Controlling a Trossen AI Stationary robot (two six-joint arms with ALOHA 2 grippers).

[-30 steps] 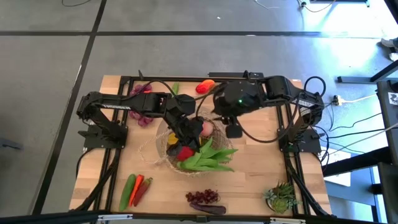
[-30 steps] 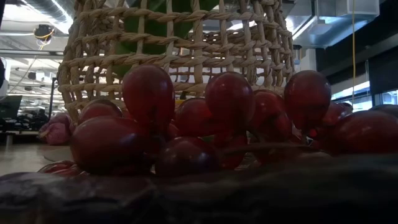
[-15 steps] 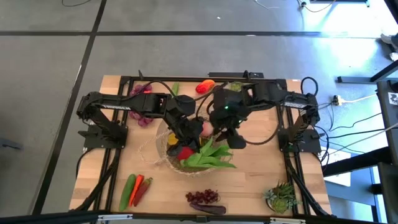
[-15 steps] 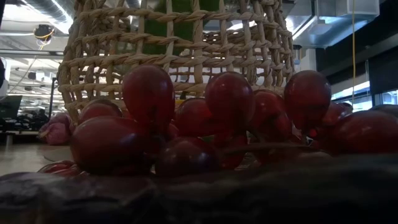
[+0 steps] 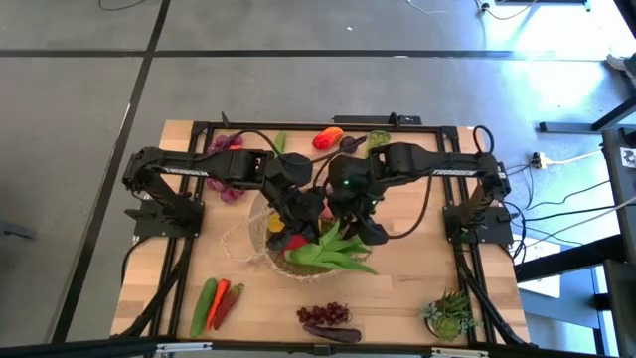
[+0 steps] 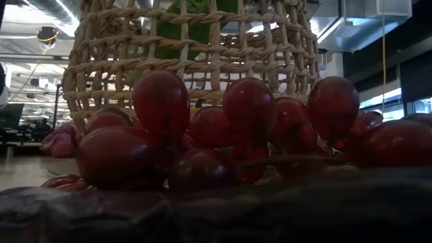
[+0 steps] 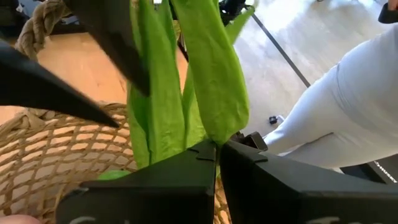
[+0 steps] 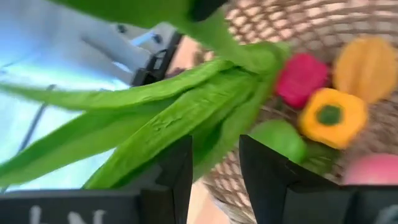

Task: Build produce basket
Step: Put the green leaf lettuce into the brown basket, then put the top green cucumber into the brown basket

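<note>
Over the middle of the counter (image 5: 417, 268), both arms are bent above the basket (image 5: 260, 237), which holds a yellow pepper (image 8: 328, 116), a red piece (image 8: 301, 78) and long green leafy stalks (image 5: 333, 254) spilling over its right rim. The left gripper (image 7: 216, 152) is seen clenched on the leafy stalks. The right gripper (image 8: 215, 163) is held parted just beside the same leaves. Grapes (image 5: 324, 314) are seen near the front edge, and chillies with a cucumber (image 5: 205, 305) lie at the near left.

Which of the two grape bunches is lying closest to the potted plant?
The dark red bunch at the table's front edge, just left of the potted plant. The other bunch lies at the back left, behind the left arm.
</note>
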